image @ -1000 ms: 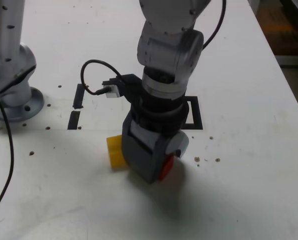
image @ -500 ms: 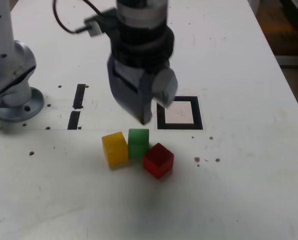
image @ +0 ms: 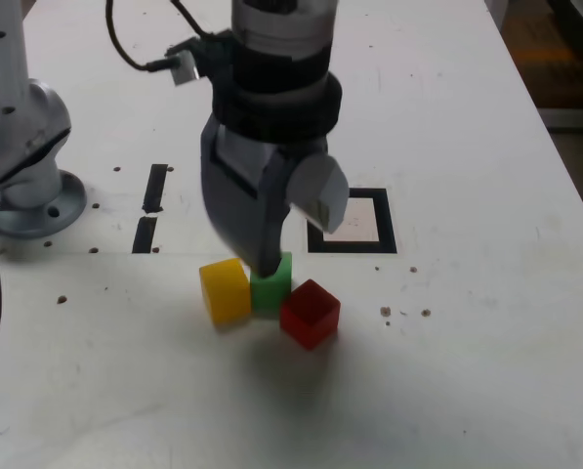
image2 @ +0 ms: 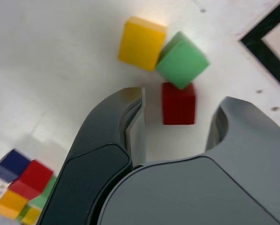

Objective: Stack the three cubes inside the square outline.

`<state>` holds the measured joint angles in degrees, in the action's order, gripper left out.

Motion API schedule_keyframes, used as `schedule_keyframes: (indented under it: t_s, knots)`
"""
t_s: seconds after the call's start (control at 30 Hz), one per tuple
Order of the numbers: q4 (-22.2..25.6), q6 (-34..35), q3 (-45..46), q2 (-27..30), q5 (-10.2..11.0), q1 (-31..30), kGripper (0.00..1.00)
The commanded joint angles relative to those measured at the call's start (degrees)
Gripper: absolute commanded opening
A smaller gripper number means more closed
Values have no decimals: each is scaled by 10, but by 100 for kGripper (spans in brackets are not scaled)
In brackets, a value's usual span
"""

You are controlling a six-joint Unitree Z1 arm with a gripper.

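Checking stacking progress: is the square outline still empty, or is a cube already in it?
Empty. The square outline shows only its pale centre; the yellow cube, green cube and red cube sit outside it on the table.

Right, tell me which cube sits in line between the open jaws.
The red cube. In the wrist view it lies in the gap ahead of the open gripper; the green cube and yellow cube lie farther off.

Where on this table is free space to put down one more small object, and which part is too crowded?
Free: the pale centre of the square outline, and the wide bare table toward the exterior view's right of the red cube. Crowded: the yellow cube, green cube and red cube sit bunched together, with the open tool right above them.
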<state>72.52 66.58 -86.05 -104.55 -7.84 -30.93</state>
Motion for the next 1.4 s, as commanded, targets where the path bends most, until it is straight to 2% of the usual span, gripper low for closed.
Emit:
schedule_keyframes:
  t_s: [0.0,0.13,0.3,0.53,0.83,0.97,1.13,1.2,1.37]
  knots:
    - [-3,2,1,-8,-14,-2,88]
    - [-29,9,15,-26,-27,-7,89]
    - [-70,13,42,-43,-20,-8,90]
    - [-163,15,90,-69,-15,-8,92]
    - [-187,17,102,-99,-22,-8,90]
    - [-187,17,106,-105,-24,-8,82]
    - [-176,22,100,-107,-29,-8,61]
    - [-170,27,95,-107,-26,-8,53]
    - [-163,36,93,-104,-15,-8,42]
